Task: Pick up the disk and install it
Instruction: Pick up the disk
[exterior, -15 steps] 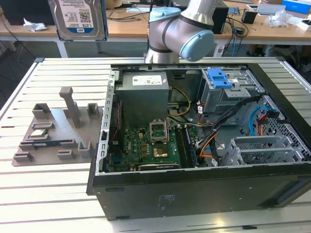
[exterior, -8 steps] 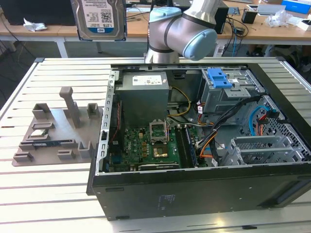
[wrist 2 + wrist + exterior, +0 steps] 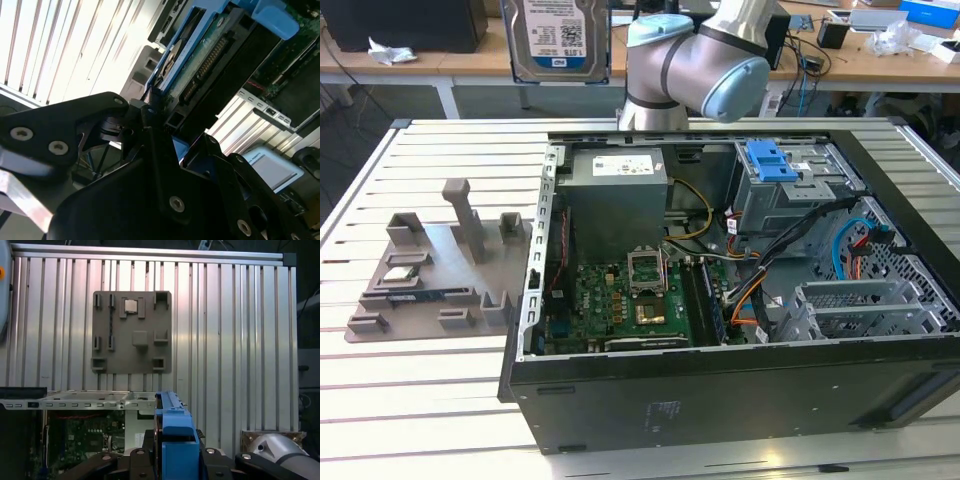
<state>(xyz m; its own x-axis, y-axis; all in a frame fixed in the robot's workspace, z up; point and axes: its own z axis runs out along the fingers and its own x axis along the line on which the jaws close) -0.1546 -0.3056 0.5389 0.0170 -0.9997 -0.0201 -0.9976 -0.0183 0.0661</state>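
One thing matters here: the disk (image 3: 555,38) is pinched edge-on between the closed fingers of the gripper (image 3: 172,452), up at the top of the exterior view, left of centre, label facing the camera. Its long axis looks to run straight out from the fingers. The open computer case (image 3: 720,300) and its blue bracket (image 3: 770,160) sit lower right, well apart.

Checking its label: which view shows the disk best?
The exterior view: the disk faces the camera, white label plain. The second wrist view shows it edge-on, connector side; the first wrist view, a blue rail end.
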